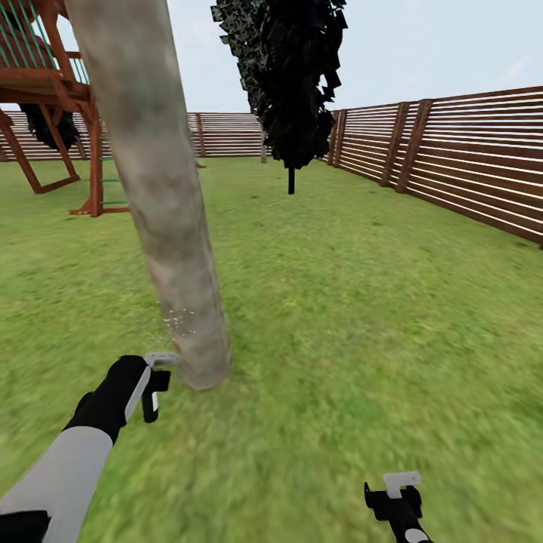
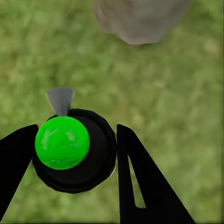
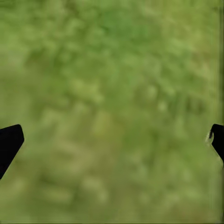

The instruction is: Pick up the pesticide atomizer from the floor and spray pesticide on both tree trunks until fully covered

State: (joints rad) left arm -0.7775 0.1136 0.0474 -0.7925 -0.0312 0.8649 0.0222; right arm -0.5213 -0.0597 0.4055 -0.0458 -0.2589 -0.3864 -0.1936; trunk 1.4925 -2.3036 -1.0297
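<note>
A thick, mottled grey-brown tree trunk (image 1: 154, 196) rises from the lawn just ahead and leans a little left; its base (image 2: 140, 18) also appears in the left wrist view. Pale specks (image 1: 178, 320) float against its lower part. My left gripper (image 1: 154, 388) (image 2: 77, 133) hangs low, just left of the trunk's foot. It is shut on the pesticide atomizer (image 2: 91, 161), a round black body with a bright green top and a grey nozzle facing the trunk. My right gripper (image 1: 398, 499) (image 3: 114, 135) is open over bare grass at the lower right.
A red-brown wooden play frame (image 1: 56, 90) stands at the back left. A black narrow conifer (image 1: 290, 83) stands further back in the middle. A brown slatted fence (image 1: 460, 154) runs along the right side and the back. Lawn (image 1: 362, 302) spreads to the right of the trunk.
</note>
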